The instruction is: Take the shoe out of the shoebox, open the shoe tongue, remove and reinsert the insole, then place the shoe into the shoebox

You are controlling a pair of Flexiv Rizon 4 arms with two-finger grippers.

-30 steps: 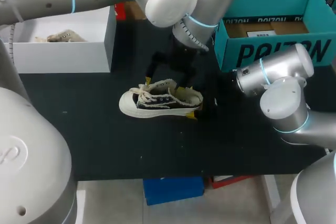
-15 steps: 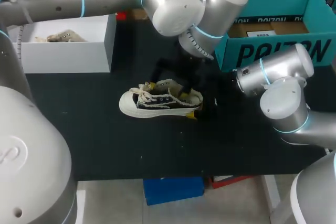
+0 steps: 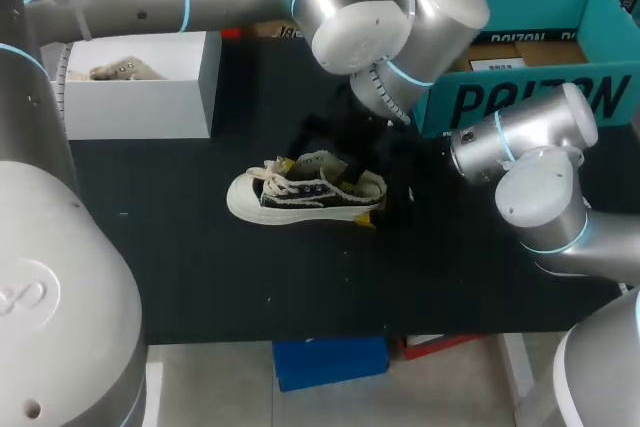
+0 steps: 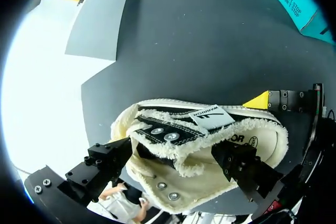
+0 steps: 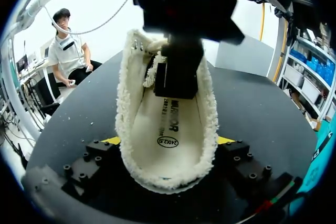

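Observation:
A cream, fleece-lined low shoe (image 3: 300, 195) with a black side lies on the black table (image 3: 200, 267), toe toward the left. My right gripper (image 3: 372, 197) holds its heel; in the right wrist view the heel (image 5: 168, 129) sits between the yellow tips, which press it from both sides. My left gripper (image 3: 318, 169) comes down from above onto the shoe's opening. In the left wrist view its fingers stand wide apart, one finger (image 4: 107, 163) outside the laced side, the other finger (image 4: 244, 166) over the insole (image 4: 262, 137). The tongue and collar (image 4: 173, 153) lie between them, not pinched.
A white shoebox (image 3: 140, 107) with another cream shoe (image 3: 110, 72) in it stands at the back left. A teal shoebox (image 3: 520, 97) stands open at the back right, close behind my right arm. The left arm's big wrist (image 3: 400, 27) hangs over the table's middle.
My left arm has shifted to the right and its gripper has sunk lower onto the shoe's opening. The shoe and my right arm have not moved.

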